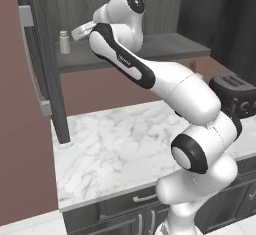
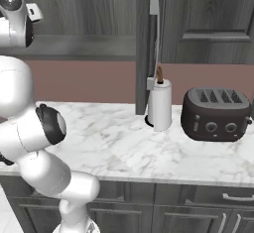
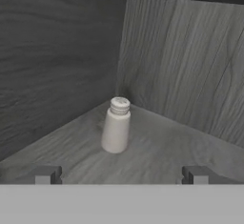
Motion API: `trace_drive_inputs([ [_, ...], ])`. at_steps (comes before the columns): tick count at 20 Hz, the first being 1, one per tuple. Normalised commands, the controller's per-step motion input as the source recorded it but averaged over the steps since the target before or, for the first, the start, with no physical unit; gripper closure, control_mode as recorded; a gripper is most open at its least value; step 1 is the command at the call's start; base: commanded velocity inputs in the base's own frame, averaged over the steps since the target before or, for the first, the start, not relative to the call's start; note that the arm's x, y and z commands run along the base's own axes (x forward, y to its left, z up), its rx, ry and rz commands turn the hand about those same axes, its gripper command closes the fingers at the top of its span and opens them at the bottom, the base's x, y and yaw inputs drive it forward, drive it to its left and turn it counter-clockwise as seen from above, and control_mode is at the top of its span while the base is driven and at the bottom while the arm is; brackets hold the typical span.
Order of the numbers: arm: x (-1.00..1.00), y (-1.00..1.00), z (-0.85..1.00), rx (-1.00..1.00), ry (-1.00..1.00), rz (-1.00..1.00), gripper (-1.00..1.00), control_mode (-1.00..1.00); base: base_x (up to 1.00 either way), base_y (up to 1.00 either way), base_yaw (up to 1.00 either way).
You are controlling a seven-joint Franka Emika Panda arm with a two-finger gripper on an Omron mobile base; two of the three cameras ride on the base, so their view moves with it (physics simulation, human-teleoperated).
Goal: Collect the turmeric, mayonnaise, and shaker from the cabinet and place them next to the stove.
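Note:
The pale grey-white shaker [image 1: 65,42] stands upright at the left end of the open cabinet's shelf [image 1: 165,46]. In the hand view the shaker [image 3: 116,125] is in the cabinet's back corner, a short way ahead of my gripper [image 3: 121,174]. My gripper is open, its two fingertips [image 3: 45,174] wide apart and nothing between them. The hand reaches into the cabinet just right of the shaker in the left base view. The cabinet door [image 1: 35,54] with its pale bar handle stands swung open at the left. Turmeric, mayonnaise and stove are out of view.
Below the cabinet lies a white marble counter [image 1: 115,149]. A dark toaster [image 2: 216,114] and a paper towel roll [image 2: 160,104] stand on it to the right. Another cabinet door with a bar handle [image 2: 155,38] is beside the roll.

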Motion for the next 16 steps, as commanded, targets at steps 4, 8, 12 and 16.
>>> trace_drive_inputs([
  [4,0.02,0.03,-0.01,0.0,0.0,0.0,-1.0,-1.0,0.0,0.0,0.0],
  [8,0.1,0.0,-0.06,0.04,0.0,0.0,-1.0,-1.0,0.0,0.0,0.0],
  [12,0.25,0.0,-0.04,0.09,0.0,0.1,-1.0,-1.0,0.0,0.0,0.0],
  [16,0.25,0.0,0.0,0.09,0.0,0.13,-1.0,-1.0,0.0,0.0,0.0],
])
